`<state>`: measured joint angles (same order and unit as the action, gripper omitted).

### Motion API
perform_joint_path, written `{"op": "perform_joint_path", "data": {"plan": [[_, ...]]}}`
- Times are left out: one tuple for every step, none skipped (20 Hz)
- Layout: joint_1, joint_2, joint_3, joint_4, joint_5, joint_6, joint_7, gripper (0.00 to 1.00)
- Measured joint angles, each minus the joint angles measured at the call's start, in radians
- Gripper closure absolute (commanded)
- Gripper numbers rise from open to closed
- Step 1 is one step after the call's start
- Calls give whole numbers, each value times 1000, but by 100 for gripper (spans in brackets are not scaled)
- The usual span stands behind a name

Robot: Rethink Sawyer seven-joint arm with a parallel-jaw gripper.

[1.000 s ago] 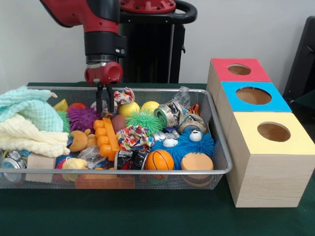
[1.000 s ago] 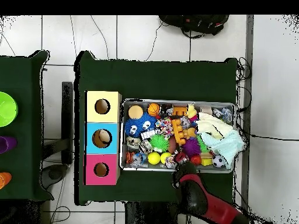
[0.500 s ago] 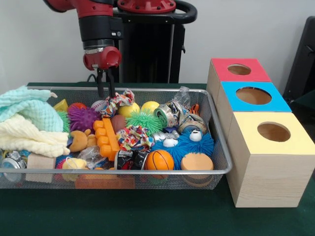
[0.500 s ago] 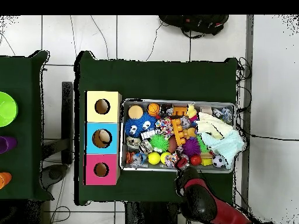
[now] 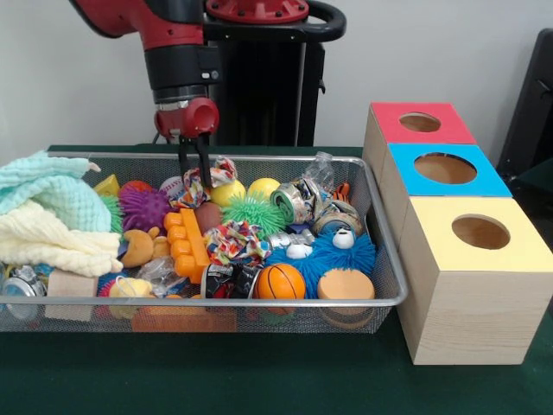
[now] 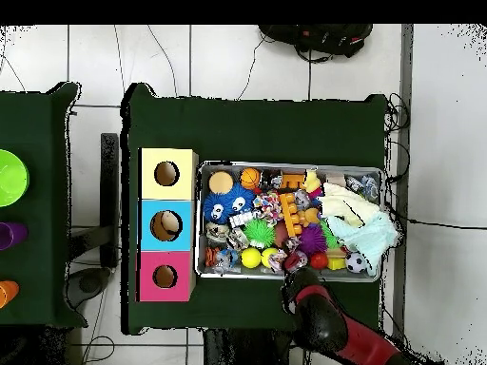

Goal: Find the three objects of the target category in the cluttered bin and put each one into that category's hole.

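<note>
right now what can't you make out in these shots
- Front view: whether the gripper grips the patterned fabric scrap; its fingers overlap the scrap.
- Overhead view: the gripper is hidden under the arm.
- Both views: inside the red box; only some tan wood shows through the hole.
- Front view: items under the towels.

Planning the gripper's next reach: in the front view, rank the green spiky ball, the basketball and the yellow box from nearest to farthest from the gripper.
1. Green spiky ball, just right of and below the gripper.
2. Basketball, at the bin's front edge.
3. Yellow box, outside the bin, far right.
</note>
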<state>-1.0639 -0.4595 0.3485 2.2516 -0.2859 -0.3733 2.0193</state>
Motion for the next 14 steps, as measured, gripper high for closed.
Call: {"op": "perform_joint_path", "data": {"plan": [[0,7,0,-7,0,0,0,0],[0,14,0,-14,0,0,0,0],[0,20,0,-20,0,0,0,0],[0,25,1,-26,0,0,0,0],[0,27,1,-29,0,0,0,0],[0,27,1,-35,0,-1,0,0],[0,25,1,-36,0,-1,0,0],[0,23,2,-38,0,0,0,0],[-1,21,2,-38,0,0,0,0],[-7,15,4,-38,0,3,0,0],[-10,13,5,-38,0,7,0,0],[-17,8,7,-38,1,18,0,0],[-20,5,8,-38,3,25,0,0],[-22,4,8,-38,4,29,0,0]]}}
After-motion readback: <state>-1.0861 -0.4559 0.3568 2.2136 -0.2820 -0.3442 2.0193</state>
